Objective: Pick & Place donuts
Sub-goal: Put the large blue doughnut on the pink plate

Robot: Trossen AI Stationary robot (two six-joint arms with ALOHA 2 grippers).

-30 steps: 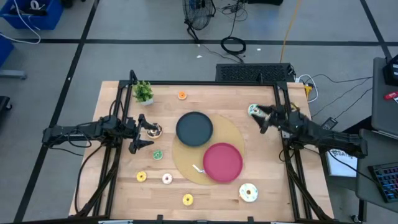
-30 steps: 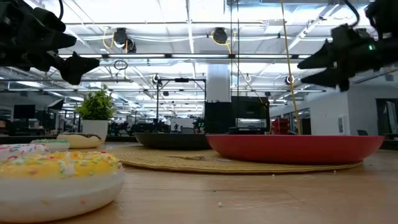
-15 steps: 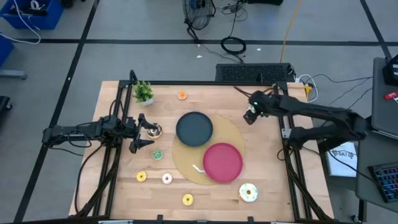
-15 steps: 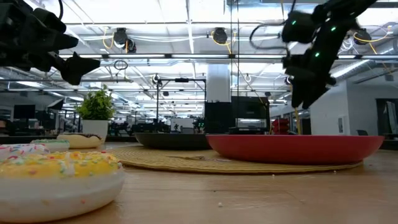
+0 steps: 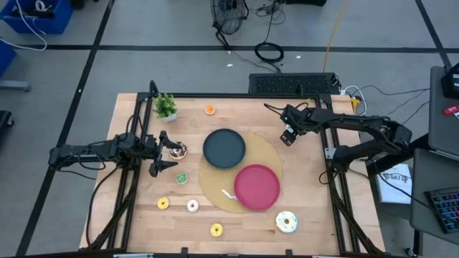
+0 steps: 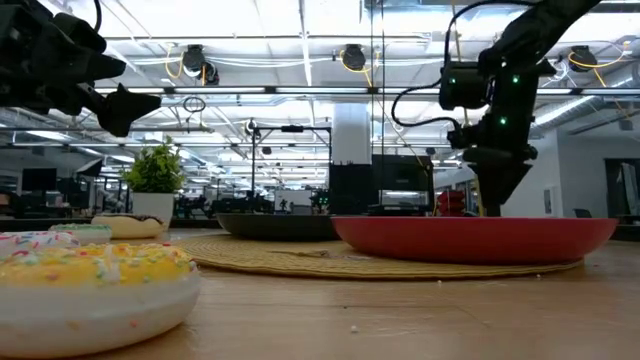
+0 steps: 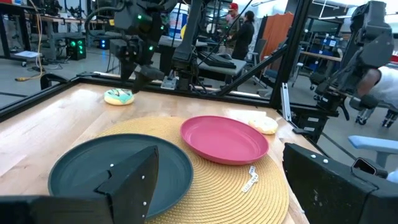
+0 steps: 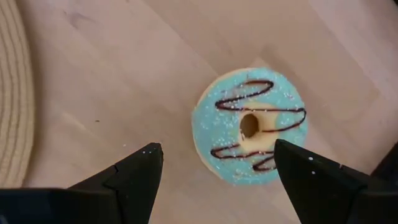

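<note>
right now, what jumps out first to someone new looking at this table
The red plate and black plate sit side by side on a round woven mat mid-table. The right pincer hangs open straight above a mint-green donut with chocolate drizzle at the table's far right. The left pincer waits open by the left edge.

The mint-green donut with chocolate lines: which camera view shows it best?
The right wrist view shows the mint-green donut best: seen from above, whole, between the open fingers of the right gripper. The left wrist view shows it small and far. In the high view the gripper covers it; the low view does not show it.
</note>
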